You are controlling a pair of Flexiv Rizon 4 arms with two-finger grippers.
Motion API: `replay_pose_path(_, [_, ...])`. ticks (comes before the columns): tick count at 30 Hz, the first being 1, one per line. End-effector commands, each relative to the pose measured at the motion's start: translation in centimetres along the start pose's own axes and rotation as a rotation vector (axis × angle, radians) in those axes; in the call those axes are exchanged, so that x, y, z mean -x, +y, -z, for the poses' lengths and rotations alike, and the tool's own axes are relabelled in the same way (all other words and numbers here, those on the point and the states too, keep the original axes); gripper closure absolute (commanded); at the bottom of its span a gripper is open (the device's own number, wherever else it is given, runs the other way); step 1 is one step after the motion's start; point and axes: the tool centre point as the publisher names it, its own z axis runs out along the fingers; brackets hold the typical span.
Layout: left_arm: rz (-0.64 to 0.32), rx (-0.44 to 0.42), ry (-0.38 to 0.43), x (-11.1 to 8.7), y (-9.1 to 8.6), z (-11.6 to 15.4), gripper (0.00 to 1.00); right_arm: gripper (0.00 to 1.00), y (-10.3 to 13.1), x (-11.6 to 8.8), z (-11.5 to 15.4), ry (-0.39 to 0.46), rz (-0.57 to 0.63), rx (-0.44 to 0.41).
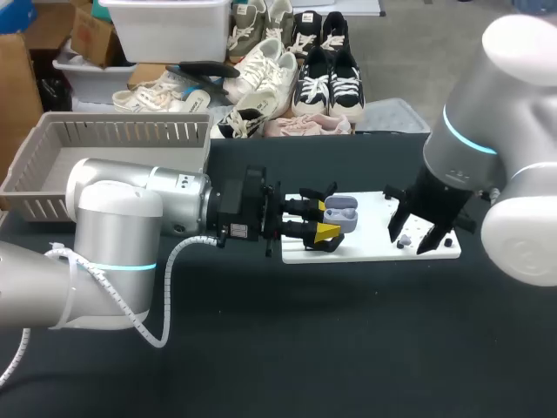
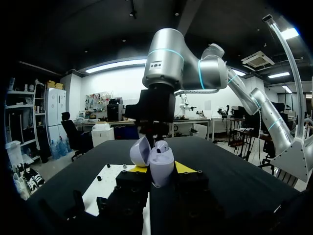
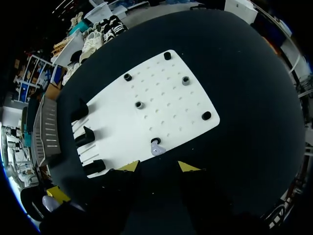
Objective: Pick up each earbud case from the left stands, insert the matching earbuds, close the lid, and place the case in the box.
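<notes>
Left arm lay level from frame left, its gripper (image 1: 329,219) pinching the open lavender earbud case (image 1: 341,212) at centre over the white board (image 1: 370,250), right arm hung from upper right, gripper (image 1: 419,235) spread, pointing down near an earbud (image 3: 156,148).

Table: a big flat table with a black cloth top (image 1: 348,348).
Board: a flat white board full of little holes (image 1: 370,246) lies right on the black top, near the middle and a bit to the right.
Board's lie: flat, with its long side going from left to right.
Basket: a grey plastic basket with slatted walls (image 1: 113,131) sits at the far left corner, well apart from the board.
Basket's lie: upright, open side up.
</notes>
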Motion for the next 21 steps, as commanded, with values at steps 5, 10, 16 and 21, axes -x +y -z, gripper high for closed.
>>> replay_pose_path(5, [-0.001,0.001,-0.002,-0.07,0.01,-0.02,1.00,0.59,-0.13,0.18,-0.70,-0.009,-0.014,0.013])
replay_pose_path(10, [-0.001,0.001,-0.002,-0.07,0.01,-0.02,1.00,0.63,-0.14,0.38,-0.81,-0.014,-0.024,0.019])
replay_pose_path(16, [-0.001,0.001,-0.002,-0.07,0.01,-0.02,1.00,0.66,-0.06,0.65,-1.11,-0.014,-0.028,0.021])
replay_pose_path(21, [-0.001,0.001,-0.002,-0.07,0.01,-0.02,1.00,0.68,-0.01,0.76,-1.22,-0.014,-0.027,0.021])
